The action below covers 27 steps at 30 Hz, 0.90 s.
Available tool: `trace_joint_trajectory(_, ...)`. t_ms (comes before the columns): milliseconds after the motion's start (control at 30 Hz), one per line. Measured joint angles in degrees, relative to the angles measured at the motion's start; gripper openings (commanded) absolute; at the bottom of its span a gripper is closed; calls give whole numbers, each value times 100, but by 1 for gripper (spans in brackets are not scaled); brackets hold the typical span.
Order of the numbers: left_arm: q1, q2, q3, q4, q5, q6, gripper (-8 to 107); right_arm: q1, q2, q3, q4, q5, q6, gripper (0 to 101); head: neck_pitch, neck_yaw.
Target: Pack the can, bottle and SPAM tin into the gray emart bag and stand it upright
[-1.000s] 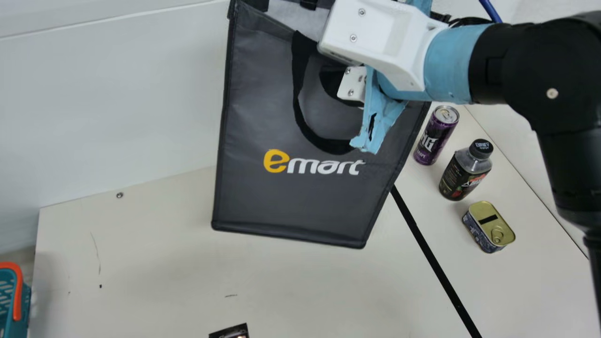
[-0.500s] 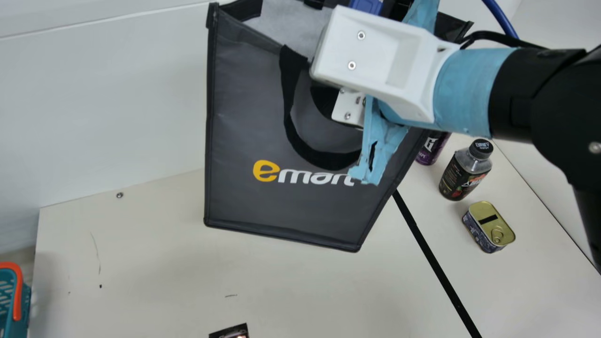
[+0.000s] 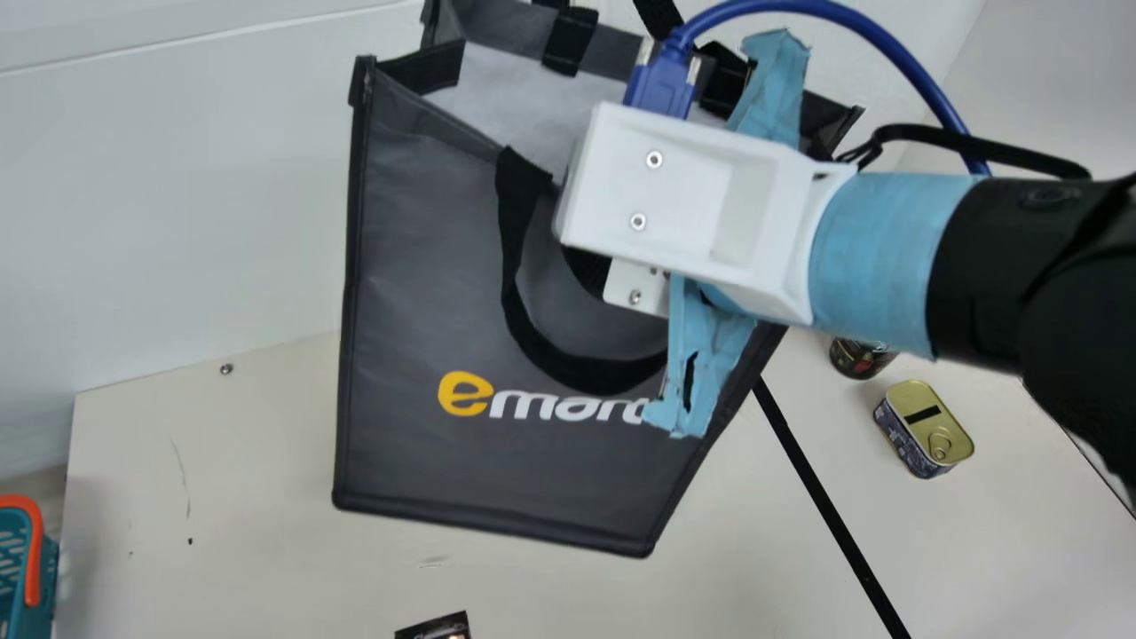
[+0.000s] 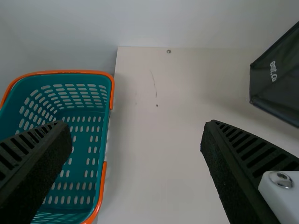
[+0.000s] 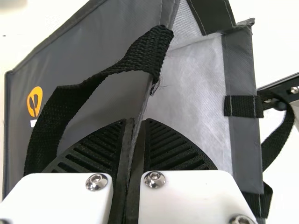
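Well, the gray emart bag (image 3: 426, 266) hangs tilted over the cream table (image 3: 248, 497), its rim pinched between the right gripper's (image 3: 590, 271) ribbed fingers (a strap loops down beside them). Near each other, to the main view's right of the bag, are the SPAM tin (image 3: 923, 429) and the partly hidden bottle (image 3: 859, 358). Farther out, the left gripper (image 4: 135, 128) is spread wide with nothing between its fingers, near a teal basket (image 4: 60, 72).

Just one gray emart bag (image 3: 426, 311), one bottle (image 3: 859, 359), one SPAM tin (image 3: 930, 424), one basket (image 4: 65, 72) and one dark thingy (image 3: 435, 628) can be spotted.
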State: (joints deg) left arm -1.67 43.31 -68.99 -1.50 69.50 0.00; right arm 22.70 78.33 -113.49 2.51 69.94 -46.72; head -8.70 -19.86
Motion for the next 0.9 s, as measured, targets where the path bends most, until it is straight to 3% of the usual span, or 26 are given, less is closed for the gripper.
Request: trace_joint_trajectory(900,0,0,0,0,0,0,90,1048,-500,1351,-568,-17,921,0,0,0)
